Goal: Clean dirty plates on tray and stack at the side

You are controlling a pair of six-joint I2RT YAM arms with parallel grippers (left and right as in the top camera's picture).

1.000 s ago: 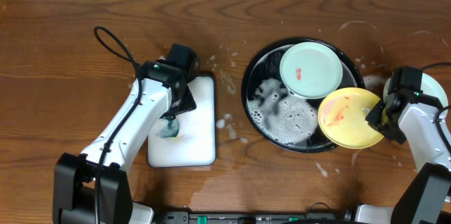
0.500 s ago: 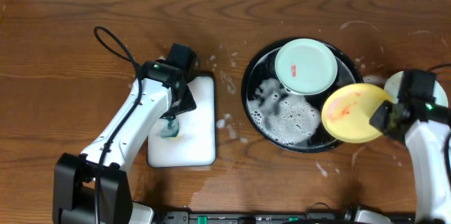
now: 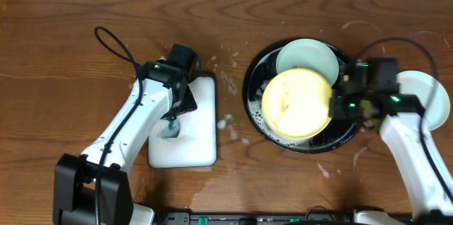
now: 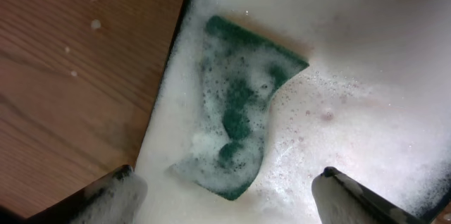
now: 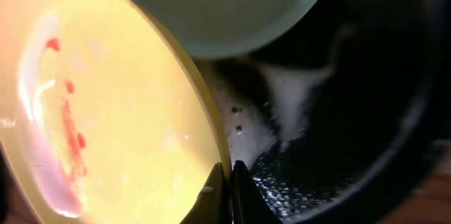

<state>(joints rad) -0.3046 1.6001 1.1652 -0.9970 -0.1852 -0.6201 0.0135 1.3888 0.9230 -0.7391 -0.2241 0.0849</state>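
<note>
Overhead and wrist views of a wooden desk (image 3: 56, 55) with two arms at work. Toward the desk's left half, a white dish (image 3: 205, 136) filled with foam holds a green sponge (image 4: 239, 104), which lies soaked in suds near the dish's left edge. The left fingers (image 4: 352, 197) stand wide apart, one on each side of the sponge's near end, and grip nothing. Right of centre sits the black tray (image 3: 249, 83), with suds (image 3: 259, 115) showing along its left inner side. A mint plate (image 3: 304, 54) marked with a red smear rests in the tray against its far rim. The yellow plate (image 3: 297, 103), streaked with red sauce, is held tilted over the middle of the tray and overlaps the mint plate's near edge. The right fingers (image 5: 218, 199) are pressed together on the yellow plate's rim. A second mint plate (image 3: 428, 87) lies on the desk near its right edge, outside the tray and partly under the right arm.
</note>
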